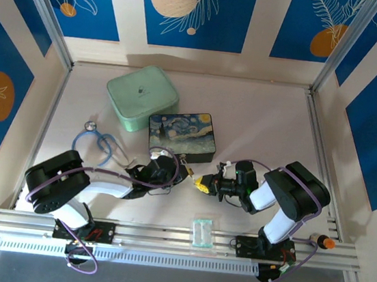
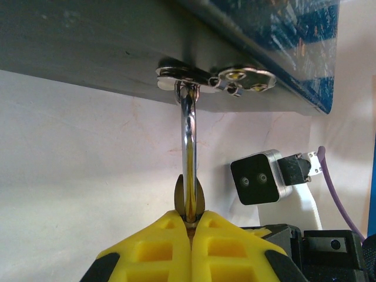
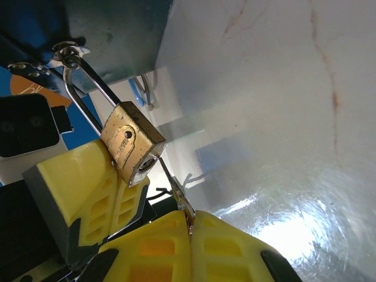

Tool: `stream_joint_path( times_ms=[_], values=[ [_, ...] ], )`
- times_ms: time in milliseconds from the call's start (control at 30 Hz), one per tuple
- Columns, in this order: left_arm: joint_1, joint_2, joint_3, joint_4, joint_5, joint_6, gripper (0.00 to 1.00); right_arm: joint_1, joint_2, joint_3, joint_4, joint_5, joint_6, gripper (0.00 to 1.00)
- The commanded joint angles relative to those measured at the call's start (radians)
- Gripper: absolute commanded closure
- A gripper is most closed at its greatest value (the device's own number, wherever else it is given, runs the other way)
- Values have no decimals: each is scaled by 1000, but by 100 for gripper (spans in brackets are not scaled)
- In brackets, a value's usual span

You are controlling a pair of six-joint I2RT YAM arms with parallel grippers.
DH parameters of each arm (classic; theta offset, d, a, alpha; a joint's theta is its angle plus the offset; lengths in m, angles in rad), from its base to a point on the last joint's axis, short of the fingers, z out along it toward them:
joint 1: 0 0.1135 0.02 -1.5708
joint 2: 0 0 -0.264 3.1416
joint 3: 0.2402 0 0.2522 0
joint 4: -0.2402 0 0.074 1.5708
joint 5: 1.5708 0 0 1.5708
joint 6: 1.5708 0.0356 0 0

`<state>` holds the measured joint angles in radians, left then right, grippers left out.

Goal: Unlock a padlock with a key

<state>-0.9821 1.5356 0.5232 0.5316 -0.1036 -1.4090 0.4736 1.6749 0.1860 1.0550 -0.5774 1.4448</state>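
The brass padlock (image 3: 130, 144) hangs by its silver shackle (image 2: 188, 129) from the clasp (image 2: 217, 76) of the painted box (image 1: 181, 134). My left gripper (image 2: 190, 217) is shut on the padlock's body, so little brass shows between its yellow fingers (image 3: 88, 200). My right gripper (image 3: 191, 223) is shut on the thin key (image 3: 176, 189). The key points up and left, and its tip meets the padlock's bottom face by the keyhole (image 3: 145, 167). From above, both grippers (image 1: 183, 171) (image 1: 202, 183) meet just in front of the box.
A mint-green case (image 1: 142, 97) lies behind the box, and a stethoscope (image 1: 98, 145) lies to its left. A clear plastic packet (image 1: 201, 232) rests near the front rail (image 1: 163, 237). The left wrist's camera housing (image 2: 261, 179) sits close beside the padlock.
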Motion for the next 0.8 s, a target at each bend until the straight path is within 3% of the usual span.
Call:
stream_joint_path(
  times_ms=[0, 533, 767],
  values=[
    [2, 8, -3, 20, 19, -3, 100, -6, 0, -13, 43, -2, 2, 100],
    [0, 11, -5, 37, 30, -18, 100, -4, 33, 2, 75, 10, 22, 100],
    [-4, 0, -3, 39, 35, -28, 100, 1, 117, 1, 241, 37, 124, 100]
  ],
)
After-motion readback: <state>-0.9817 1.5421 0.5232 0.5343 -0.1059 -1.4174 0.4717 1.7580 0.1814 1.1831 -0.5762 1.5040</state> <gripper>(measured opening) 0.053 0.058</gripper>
